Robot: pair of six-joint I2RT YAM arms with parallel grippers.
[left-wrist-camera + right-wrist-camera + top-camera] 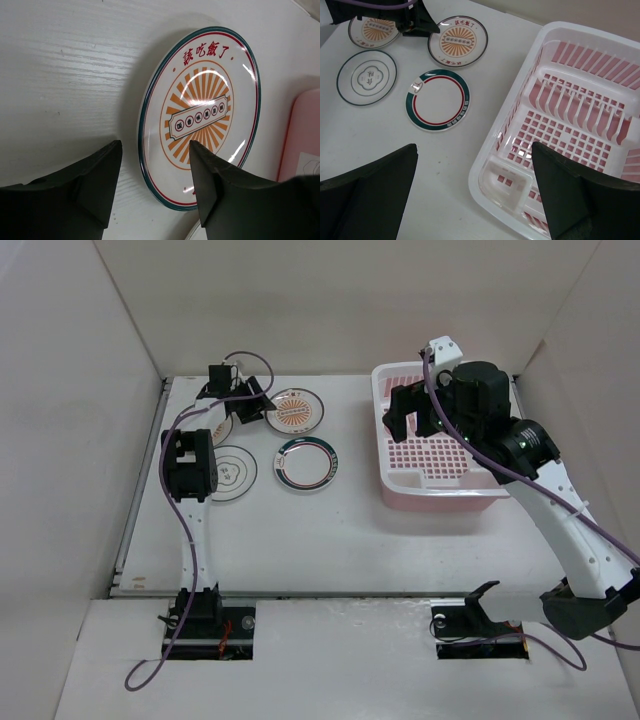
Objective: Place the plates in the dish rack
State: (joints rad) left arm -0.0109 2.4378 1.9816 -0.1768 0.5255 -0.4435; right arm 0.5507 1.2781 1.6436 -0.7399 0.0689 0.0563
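Looking down, we see our left gripper (155, 147) spread apart, with the edge of the orange sunburst plate (202, 115) between its fingers. The teal ring plate (307, 462) and the wavy ring plate (228, 472) lie flat on the desk (330, 540) close by. Our right gripper (475, 150) hangs, fingers apart, over the pink dish rack (435, 495).

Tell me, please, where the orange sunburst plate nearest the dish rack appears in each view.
Top external: the sunburst plate lies upper centre-left, to the left of the dish rack.
Left wrist: it fills the centre and right, seen close up.
Right wrist: it lies along the top edge, left of centre.
Shared landmark: the pink dish rack, to the plate's right in every view.
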